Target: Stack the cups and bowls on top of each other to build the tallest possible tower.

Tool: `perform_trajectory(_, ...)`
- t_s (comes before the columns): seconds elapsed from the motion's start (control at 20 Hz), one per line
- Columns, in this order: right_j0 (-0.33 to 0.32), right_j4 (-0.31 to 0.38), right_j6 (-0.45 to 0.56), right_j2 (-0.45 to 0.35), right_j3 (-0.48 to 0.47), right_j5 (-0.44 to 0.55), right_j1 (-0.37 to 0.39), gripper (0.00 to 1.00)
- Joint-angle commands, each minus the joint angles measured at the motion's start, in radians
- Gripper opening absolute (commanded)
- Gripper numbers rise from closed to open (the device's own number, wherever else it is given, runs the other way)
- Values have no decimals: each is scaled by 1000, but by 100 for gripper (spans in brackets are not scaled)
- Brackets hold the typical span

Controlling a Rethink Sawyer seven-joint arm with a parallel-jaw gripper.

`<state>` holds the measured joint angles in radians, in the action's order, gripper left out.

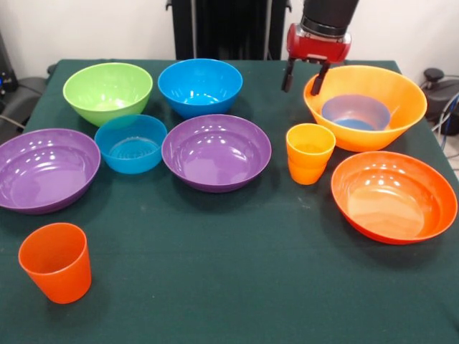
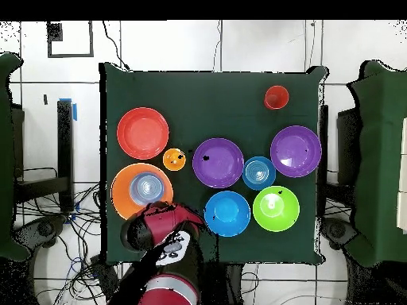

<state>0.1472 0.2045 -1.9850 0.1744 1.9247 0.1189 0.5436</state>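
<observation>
Overhead, the spread-fingered empty claw (image 1: pixel 303 80) hovers by the yellow-orange bowl (image 1: pixel 391 89), yellow-orange cup (image 1: pixel 309 153) standing just beside.

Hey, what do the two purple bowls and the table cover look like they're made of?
Purple bowls: probably moulded plastic, with a glossy finish; bright window-like highlights shine on their smooth inner walls and the colour is uniform. Table cover: seemingly a dark green cloth or felt; it looks matte, shows no reflections, and only soft shadows fall under the dishes. The exact fabric can't be told.
</observation>
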Motion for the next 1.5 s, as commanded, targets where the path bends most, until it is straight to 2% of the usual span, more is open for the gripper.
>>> perform_trajectory(0.05,17,-44,-148,-59,-73,-31,-57,100)
perform_trajectory(0.95,17,-46,-134,-64,-76,-30,-63,100)
perform_trajectory(1.0,18,-45,-135,-63,-75,-33,-63,0)
perform_trajectory(1.5,14,-50,-141,-65,-67,-38,-60,0)
